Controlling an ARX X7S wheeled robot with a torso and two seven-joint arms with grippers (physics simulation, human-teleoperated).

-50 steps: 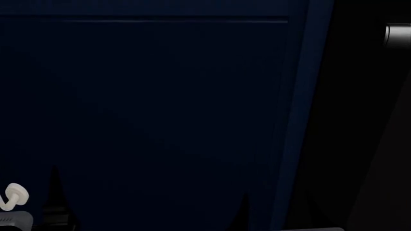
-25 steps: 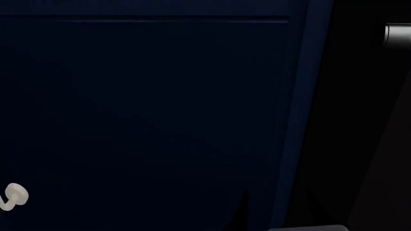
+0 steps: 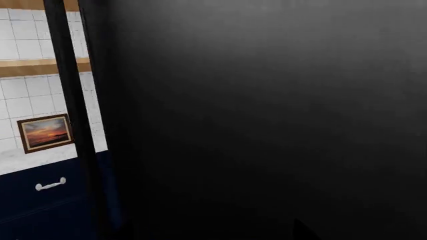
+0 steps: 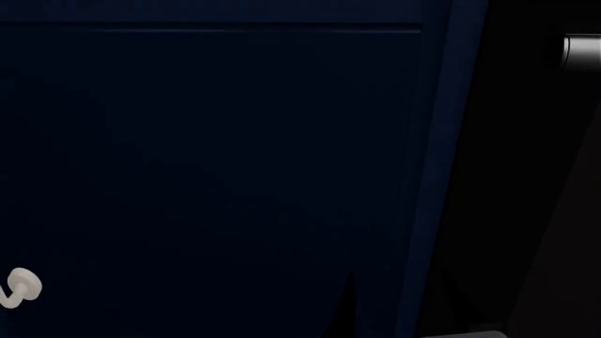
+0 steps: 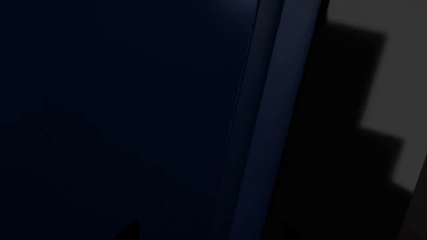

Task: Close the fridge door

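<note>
filling view: glossy fridge door (image 3: 267,120) (unlabelled)

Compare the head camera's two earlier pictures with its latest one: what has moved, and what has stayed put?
A pale grey part at the bottom left corner, below the white curled handle, dropped out of view. Another grey part rose a little at the bottom edge towards the right, then sank lower. The navy cabinet door, the handle and the view itself stayed as they were.
</note>
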